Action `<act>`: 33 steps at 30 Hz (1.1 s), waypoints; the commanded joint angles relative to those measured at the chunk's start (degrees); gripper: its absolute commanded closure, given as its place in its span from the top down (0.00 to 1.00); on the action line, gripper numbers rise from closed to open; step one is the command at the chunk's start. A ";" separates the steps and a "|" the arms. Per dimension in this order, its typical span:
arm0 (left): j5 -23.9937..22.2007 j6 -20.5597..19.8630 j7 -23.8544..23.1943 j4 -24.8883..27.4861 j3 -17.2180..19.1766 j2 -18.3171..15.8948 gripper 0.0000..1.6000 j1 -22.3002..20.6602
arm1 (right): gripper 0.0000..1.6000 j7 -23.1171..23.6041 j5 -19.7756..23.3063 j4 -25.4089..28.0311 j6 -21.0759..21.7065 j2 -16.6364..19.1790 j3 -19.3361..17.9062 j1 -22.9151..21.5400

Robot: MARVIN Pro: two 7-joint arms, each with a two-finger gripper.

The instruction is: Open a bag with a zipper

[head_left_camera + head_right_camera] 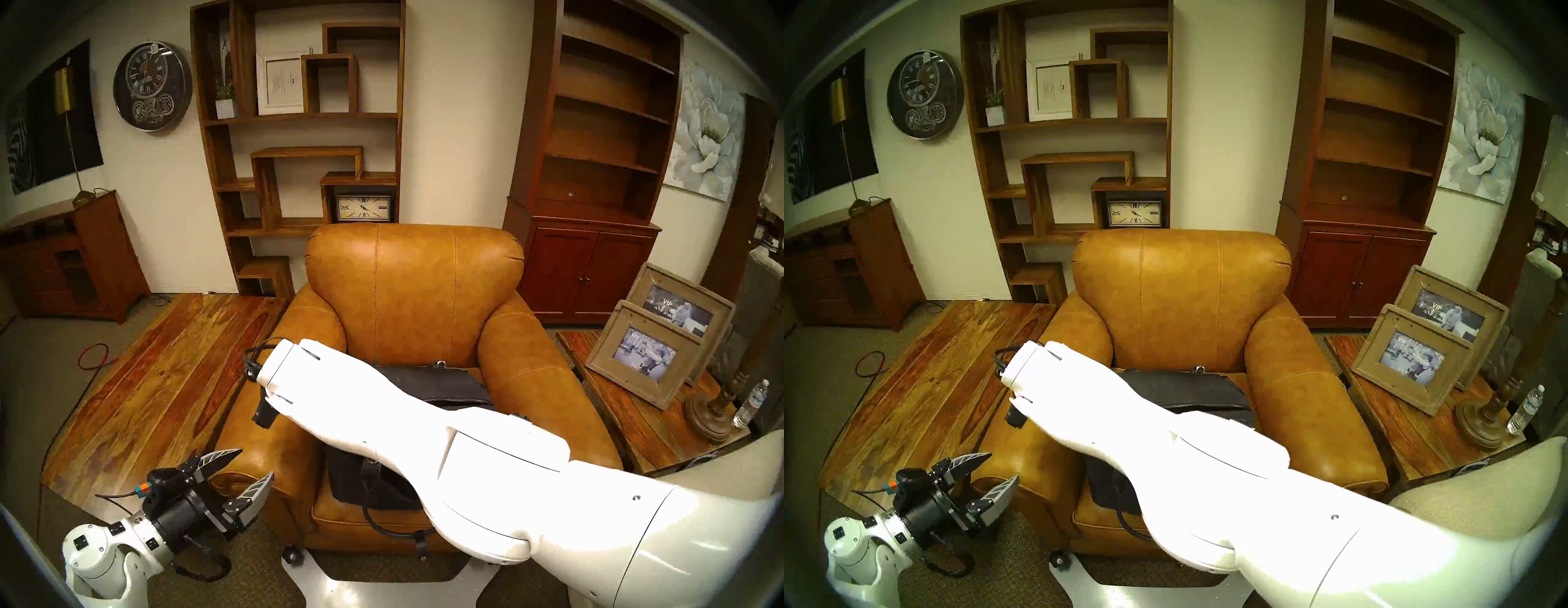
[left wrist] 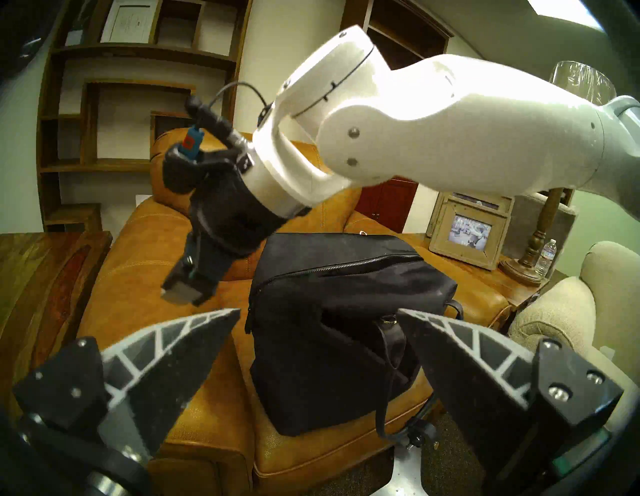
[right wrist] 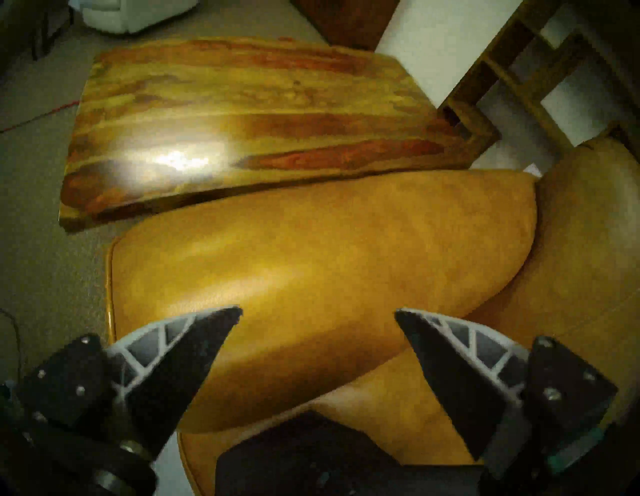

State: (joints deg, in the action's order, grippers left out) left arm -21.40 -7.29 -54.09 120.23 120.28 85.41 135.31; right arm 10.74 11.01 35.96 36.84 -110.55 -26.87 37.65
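Note:
The black bag (image 2: 346, 332) stands on the seat of a tan leather armchair (image 1: 415, 288); in the head view my right arm hides most of the bag (image 1: 428, 380). The zipper (image 2: 346, 266) runs along the bag's top; its pull tab cannot be made out. A black handle (image 1: 382, 526) hangs over the seat's front. My left gripper (image 1: 254, 463) is open and empty, low at the chair's front left corner and facing the bag. My right gripper (image 3: 318, 310) is open and empty above the chair's left armrest, left of the bag; the left wrist view shows it (image 2: 181, 294) too.
A low wooden table (image 1: 161, 382) stands left of the chair. A side table (image 1: 628, 407) on the right holds two photo frames (image 1: 649, 361), a lamp base (image 1: 712, 412) and a water bottle (image 1: 753, 403). Shelves and a cabinet line the back wall.

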 commanded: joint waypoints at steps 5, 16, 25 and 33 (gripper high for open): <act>-0.03 0.07 -0.13 0.18 0.00 -0.01 1.00 -0.23 | 1.00 -5.18 1.78 4.20 -1.80 4.89 -4.98 2.62; 0.03 0.10 -0.40 -0.10 0.04 0.02 1.00 -0.43 | 1.00 -7.45 3.83 8.06 -2.57 6.40 -7.33 8.36; 0.08 0.11 -0.59 -0.27 0.07 0.05 1.00 -0.61 | 1.00 -10.30 4.96 11.95 -3.25 8.92 -9.33 12.76; 0.14 0.13 -0.77 -0.41 0.11 0.09 1.00 -0.77 | 1.00 -13.35 5.94 13.90 -3.52 13.27 -11.50 18.17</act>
State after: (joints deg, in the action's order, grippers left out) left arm -21.17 -7.25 -54.84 119.32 120.39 85.52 134.69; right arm -0.32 16.26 47.16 33.98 -100.32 -36.89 51.69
